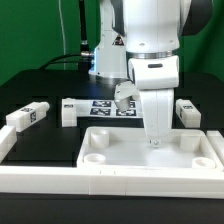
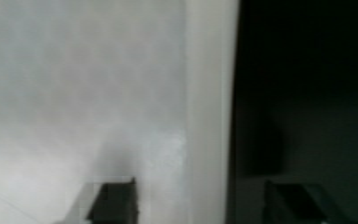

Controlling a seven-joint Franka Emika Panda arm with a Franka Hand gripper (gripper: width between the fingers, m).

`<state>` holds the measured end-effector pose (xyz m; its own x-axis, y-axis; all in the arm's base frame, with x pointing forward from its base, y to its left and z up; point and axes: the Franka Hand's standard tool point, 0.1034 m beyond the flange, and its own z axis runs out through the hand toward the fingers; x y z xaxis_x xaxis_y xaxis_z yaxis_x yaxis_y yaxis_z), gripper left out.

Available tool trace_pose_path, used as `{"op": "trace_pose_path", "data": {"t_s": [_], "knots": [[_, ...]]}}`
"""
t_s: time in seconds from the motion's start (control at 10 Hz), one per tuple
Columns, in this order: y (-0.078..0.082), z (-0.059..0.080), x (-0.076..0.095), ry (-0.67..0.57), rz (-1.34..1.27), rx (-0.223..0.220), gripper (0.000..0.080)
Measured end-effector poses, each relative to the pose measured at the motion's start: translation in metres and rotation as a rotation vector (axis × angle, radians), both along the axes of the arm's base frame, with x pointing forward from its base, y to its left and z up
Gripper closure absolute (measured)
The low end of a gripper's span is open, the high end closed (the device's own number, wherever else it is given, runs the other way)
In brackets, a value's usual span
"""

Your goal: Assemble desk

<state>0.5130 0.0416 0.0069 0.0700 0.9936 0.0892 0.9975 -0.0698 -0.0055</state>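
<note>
The desk panel (image 1: 150, 160) is a wide white tray with a raised rim and round corner sockets, lying at the front of the black table. My gripper (image 1: 155, 138) points straight down onto its far rim. In the wrist view the gripper (image 2: 202, 203) stands open, with the panel's white edge (image 2: 202, 110) running between the two dark fingertips (image 2: 114, 202) and neither touching it. Three loose legs show: one at the exterior view's far left (image 1: 28, 116), one beside the marker board (image 1: 68, 110), one at the right (image 1: 187, 110). The tilted white piece (image 1: 123, 97) by my wrist is part of my own hand.
The marker board (image 1: 108, 106) lies flat behind the panel. Long white rails (image 1: 110, 187) frame the black surface along the front and the exterior view's left. The arm's base and cables stand at the back.
</note>
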Motion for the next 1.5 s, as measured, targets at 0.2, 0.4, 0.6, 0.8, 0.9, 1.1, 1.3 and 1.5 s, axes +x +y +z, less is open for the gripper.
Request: {"op": "trace_pose_path", "data": {"t_s": [0.2,0.4,0.6,0.8,0.9,1.1,1.3,1.5], "knots": [[-0.001,0.005,0.000,0.002,-0.014,-0.003,0.0218],[0.005,0.026,-0.010,-0.007,-0.089,-0.016,0.0155],[0.007,0.056,-0.013,-0.035,-0.162,-0.028,0.0151],[0.027,0.073,-0.018,-0.059,-0.309,-0.028,0.0150],[0.032,0.075,-0.019,-0.062,-0.315,-0.027,0.0150],[0.029,0.074,-0.019,-0.057,-0.333,-0.027,0.0150],[0.029,0.073,-0.019,-0.055,-0.350,-0.026,0.0150],[0.029,0.068,-0.024,-0.074,-0.531,0.004,0.0150]]}}
